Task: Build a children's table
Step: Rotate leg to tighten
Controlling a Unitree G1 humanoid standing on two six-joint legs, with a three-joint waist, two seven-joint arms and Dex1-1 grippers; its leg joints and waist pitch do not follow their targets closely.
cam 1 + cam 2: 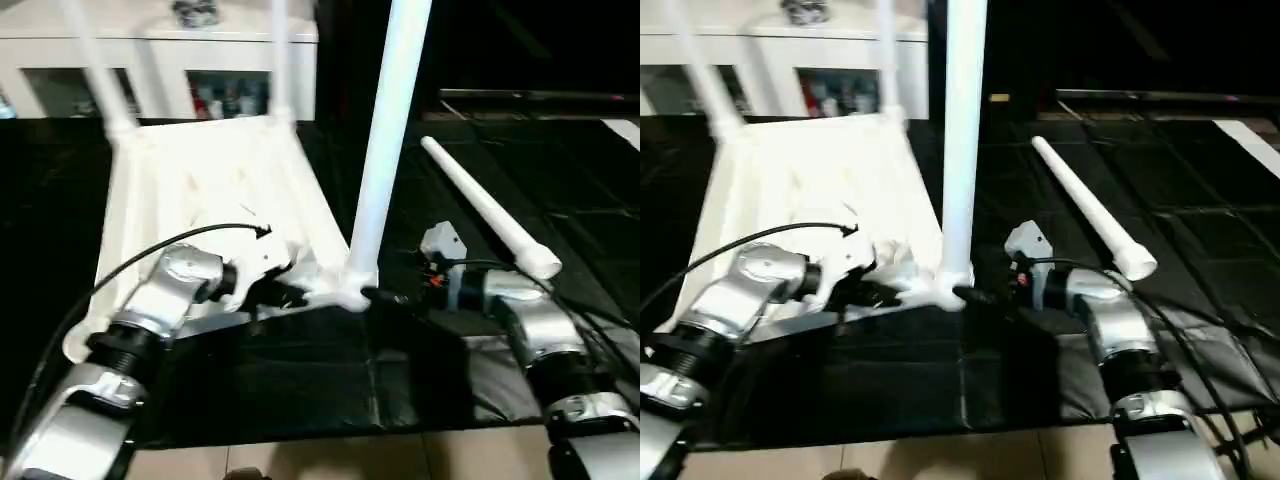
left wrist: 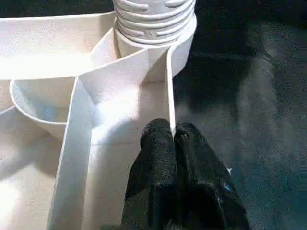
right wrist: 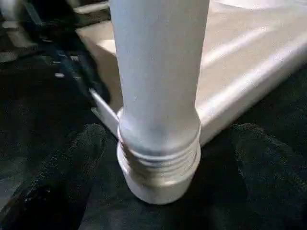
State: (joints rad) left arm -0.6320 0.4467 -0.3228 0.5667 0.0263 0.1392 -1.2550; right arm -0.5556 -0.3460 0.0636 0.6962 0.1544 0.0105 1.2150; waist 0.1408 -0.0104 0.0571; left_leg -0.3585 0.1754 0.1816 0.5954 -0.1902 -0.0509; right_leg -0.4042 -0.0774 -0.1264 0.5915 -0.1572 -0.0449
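1. Tabletop [image 1: 215, 190] lies upside down on black floor mat [image 1: 300, 380]; three legs stand up – tops cut off.
2. Left gripper [image 2: 171, 139]: fingers clenched, seemingly pinching a rib.
3. Right gripper [image 3: 158, 191]: fingers spread wide, flanking near leg [image 3: 160, 72].
4. Loose leg [image 1: 490, 212] lies beside.

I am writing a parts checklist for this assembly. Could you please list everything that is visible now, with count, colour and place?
Table top: one, white, upside down on the black mat, ribbed underside facing up.
Fitted legs: three, white, standing up from the top's corners; two at the far corners, one at the near right corner, its threaded base sitting in the socket.
Loose leg: one, white, lying on the mat to the right of the top.
Floor mat: one, black, under everything.
Cabinet: one, white, glass doors, behind the table.
Left gripper: black fingers shut, pinching a thin rib of the top beside the near right socket.
Right gripper: black fingers open, one on each side of the near right leg's base.
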